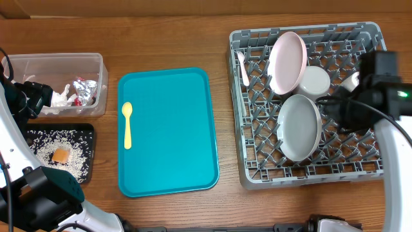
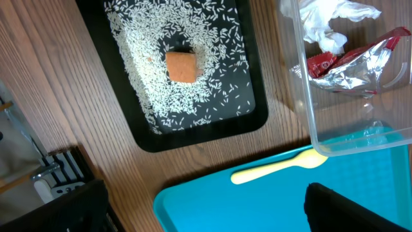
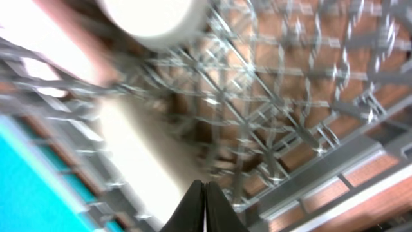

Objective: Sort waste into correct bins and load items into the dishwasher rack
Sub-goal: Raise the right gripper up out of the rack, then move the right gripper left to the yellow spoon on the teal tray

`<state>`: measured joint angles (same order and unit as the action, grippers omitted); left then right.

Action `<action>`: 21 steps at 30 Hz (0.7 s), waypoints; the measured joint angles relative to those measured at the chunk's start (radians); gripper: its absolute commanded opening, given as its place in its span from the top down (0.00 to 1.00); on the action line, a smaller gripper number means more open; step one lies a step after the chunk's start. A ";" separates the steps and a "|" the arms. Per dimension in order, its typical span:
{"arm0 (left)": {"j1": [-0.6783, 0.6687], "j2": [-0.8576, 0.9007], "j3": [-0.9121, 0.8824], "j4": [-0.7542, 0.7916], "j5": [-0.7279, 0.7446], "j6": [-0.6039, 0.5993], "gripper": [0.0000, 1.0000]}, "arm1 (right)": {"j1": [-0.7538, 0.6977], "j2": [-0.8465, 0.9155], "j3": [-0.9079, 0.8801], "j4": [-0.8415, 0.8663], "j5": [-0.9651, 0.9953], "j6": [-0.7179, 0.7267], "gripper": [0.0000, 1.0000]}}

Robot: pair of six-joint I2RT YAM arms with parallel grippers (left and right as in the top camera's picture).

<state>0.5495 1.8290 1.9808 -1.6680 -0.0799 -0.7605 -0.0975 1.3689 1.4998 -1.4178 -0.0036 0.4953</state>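
Your right claw (image 3: 205,192) hung pinched shut and empty over the dishwasher rack (image 1: 360,175). Your left claw (image 2: 206,193) gaped wide beside the black tray (image 1: 92,148). The yellow spoon (image 1: 127,124) lay at the teal tray's (image 1: 174,161) left edge. Thin and flat, it could skid from a shallow pinch.

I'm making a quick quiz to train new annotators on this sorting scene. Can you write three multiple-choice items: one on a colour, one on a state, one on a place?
1. What colour is the cube on the black tray? A. green B. orange C. blue
2. The right tool, above the dishwasher rack, is: A. shut B. wide open C. half open
3. Where does the yellow spoon lie? A. black tray B. dishwasher rack C. teal tray

Answers: 1 B, the left wrist view shows it orange. 2 A, its fingers meet with no gap. 3 C, the spoon rests on the teal surface.
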 measured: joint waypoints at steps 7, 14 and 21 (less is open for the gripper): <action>0.000 0.000 0.000 0.000 0.000 0.000 0.00 | 0.000 -0.141 0.159 0.108 -0.248 -0.085 0.10; 0.000 0.000 0.000 0.000 0.000 0.000 0.00 | 0.051 -0.137 0.158 0.157 -0.527 -0.247 0.05; 0.000 0.000 0.000 0.000 0.000 0.000 0.00 | 0.364 -0.018 0.147 0.225 -0.531 -0.335 0.00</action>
<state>0.5495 1.8290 1.9808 -1.6680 -0.0803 -0.7605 0.2661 1.3514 1.6466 -1.1923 -0.5343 0.1608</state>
